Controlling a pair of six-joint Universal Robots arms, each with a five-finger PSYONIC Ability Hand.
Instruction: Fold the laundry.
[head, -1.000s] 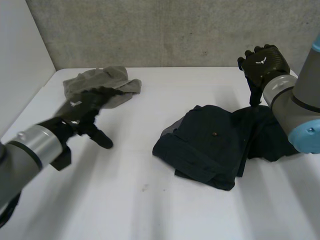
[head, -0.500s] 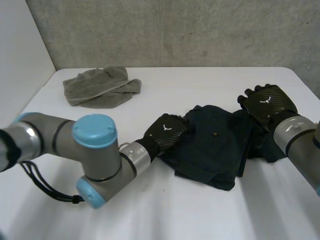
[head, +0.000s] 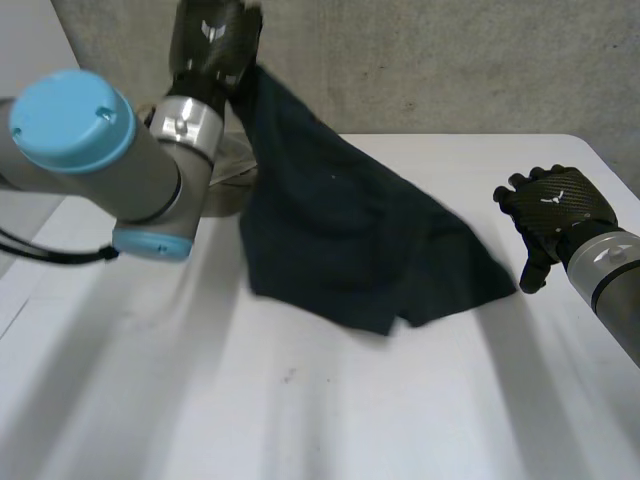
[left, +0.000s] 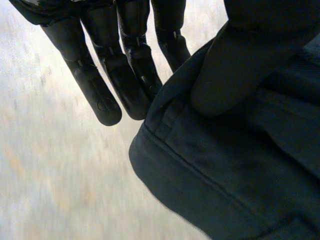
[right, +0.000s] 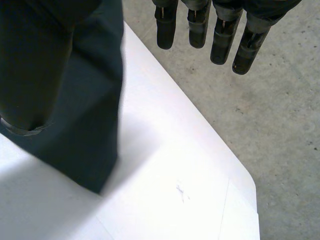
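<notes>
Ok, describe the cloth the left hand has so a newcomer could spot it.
On the white table, find the left hand raised high by the back wall. The dark blue garment hangs from its pinch, trailing down onto the tabletop. Unlike the grey cloth behind that arm, it is dark and lifted.

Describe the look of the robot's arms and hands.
The left arm and right arm are thick grey tubes with silver cuffs at the wrist; the left carries a round light-blue cap. The left hand and right hand are black, weave-patterned on the back, each with a small white mark.
</notes>
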